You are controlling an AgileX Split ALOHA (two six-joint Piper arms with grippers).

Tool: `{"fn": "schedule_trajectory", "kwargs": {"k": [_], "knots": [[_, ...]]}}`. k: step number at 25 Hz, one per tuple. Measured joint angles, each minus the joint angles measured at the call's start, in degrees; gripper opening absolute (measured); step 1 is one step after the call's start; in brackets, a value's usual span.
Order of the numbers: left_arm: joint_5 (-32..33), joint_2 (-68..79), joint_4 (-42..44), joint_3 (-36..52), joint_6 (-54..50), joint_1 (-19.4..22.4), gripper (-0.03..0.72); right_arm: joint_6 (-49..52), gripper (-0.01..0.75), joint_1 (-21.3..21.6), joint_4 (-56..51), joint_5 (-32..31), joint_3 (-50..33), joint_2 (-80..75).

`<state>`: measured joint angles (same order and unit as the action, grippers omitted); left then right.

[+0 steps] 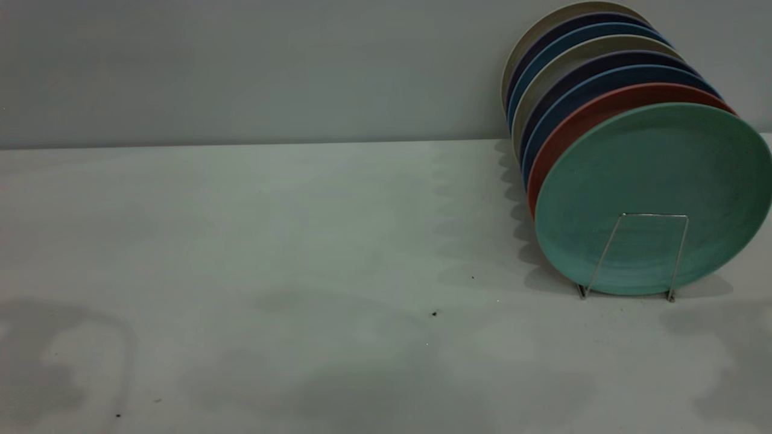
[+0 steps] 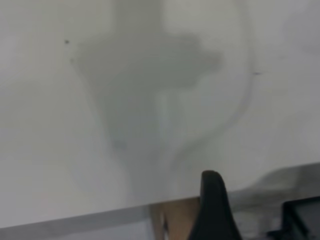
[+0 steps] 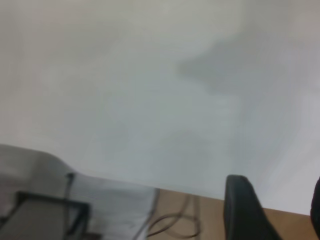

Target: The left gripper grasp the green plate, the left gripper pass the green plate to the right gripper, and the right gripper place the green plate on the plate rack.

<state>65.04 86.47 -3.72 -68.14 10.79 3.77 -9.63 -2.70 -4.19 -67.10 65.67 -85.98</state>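
Across the pale counter, a row of plates stands at the right; the green plate sits frontmost in the rack, seemingly placed. Risk: a nudge could topple the leaning row. Neither gripper's fingers can be judged.

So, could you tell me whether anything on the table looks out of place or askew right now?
Nothing stands out. The green plate stands on edge at the front of the plate rack, leaning back in line with the salmon-pink plate and the others behind it. A few dark specks dot the table.
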Motion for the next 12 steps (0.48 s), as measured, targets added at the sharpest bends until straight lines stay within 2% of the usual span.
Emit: {"fn": "schedule_trajectory", "kwargs": {"k": [6,12], "knots": [[1.5,-19.0,-2.7,9.2,0.4,-0.1,0.563,2.2,0.348,-6.5,1.8,-2.6,-1.9,13.5],[1.5,-40.1,-2.7,20.9,-0.4,-0.1,0.563,3.7,0.348,-9.2,-0.6,-3.4,-11.8,29.0]]}}
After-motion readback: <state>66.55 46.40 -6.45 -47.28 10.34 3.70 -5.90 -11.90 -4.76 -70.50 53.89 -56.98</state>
